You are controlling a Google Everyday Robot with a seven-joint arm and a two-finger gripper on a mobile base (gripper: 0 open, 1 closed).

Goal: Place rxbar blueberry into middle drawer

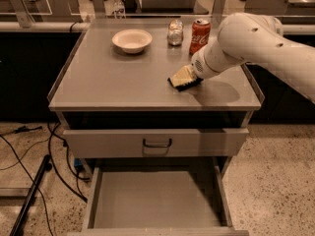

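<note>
My gripper [182,77] is low over the right part of the cabinet top [113,77], in front of the red cola can [200,35]. A dark flat edge, which looks like the rxbar blueberry [186,86], shows right under the gripper; most of it is hidden by the gripper. I cannot tell whether it is held or lies on the top. The middle drawer [155,200] is pulled out at the bottom of the view, a wide grey tray with a bare floor.
A white bowl [132,40] stands at the back left of the top and a small silver can [174,32] beside the cola can. A grey drawer front with a black handle [157,142] sits above the open tray. Cables [29,181] lie on the floor at the left.
</note>
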